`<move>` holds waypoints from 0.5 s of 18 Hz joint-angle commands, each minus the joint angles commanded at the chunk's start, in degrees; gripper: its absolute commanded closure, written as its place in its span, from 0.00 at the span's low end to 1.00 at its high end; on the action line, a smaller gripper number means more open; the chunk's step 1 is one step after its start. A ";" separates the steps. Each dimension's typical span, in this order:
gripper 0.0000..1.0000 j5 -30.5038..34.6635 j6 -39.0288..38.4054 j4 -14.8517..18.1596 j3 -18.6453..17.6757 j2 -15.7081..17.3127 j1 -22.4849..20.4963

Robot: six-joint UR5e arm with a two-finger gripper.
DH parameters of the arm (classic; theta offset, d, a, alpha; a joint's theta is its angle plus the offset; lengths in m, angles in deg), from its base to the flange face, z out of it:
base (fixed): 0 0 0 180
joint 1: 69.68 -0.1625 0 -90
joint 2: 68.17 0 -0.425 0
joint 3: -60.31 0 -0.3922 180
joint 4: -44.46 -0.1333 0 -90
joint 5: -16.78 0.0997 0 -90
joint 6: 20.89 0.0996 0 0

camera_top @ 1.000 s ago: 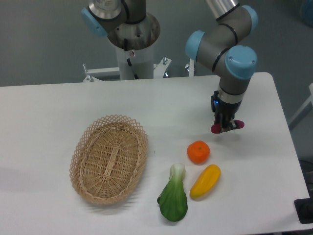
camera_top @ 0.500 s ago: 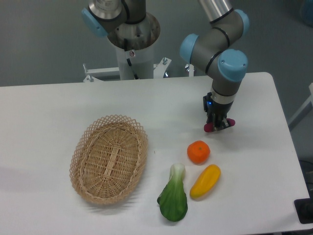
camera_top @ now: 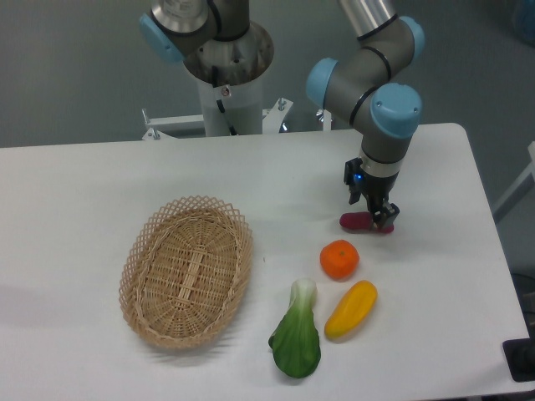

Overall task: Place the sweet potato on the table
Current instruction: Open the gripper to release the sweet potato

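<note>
The single camera view looks down on a white tabletop (camera_top: 100,192) from the front. In the right half of the frame the arm reaches down from the top, and its end effector (camera_top: 374,215) is low, just above the surface. The sweet potato (camera_top: 364,222) lies flat on the tabletop directly under it, right of the frame centre, with its long side running left to right. The dark fingers stand over the right part of the tuber and reach down to it, so its left end shows free. Whether the fingers press on the sweet potato or are a little apart from it, I cannot tell, because they hide the contact.

Just below the sweet potato, near but not touching it, sits a round orange (camera_top: 339,259). Lower right of the orange lies a yellow pepper (camera_top: 351,308), tilted, close beside it. To the left of the pepper lies a green leafy vegetable (camera_top: 296,338) with a pale stem pointing up. An oval wicker basket (camera_top: 187,269) rests in the lower left part of the frame, well apart from the sweet potato.
</note>
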 joint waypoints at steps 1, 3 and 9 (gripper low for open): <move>0.00 0.00 -1.66 0.00 0.96 0.52 0.00; 0.00 -0.09 -7.36 0.09 2.02 2.54 0.44; 0.00 0.00 -22.58 0.17 7.99 3.78 4.91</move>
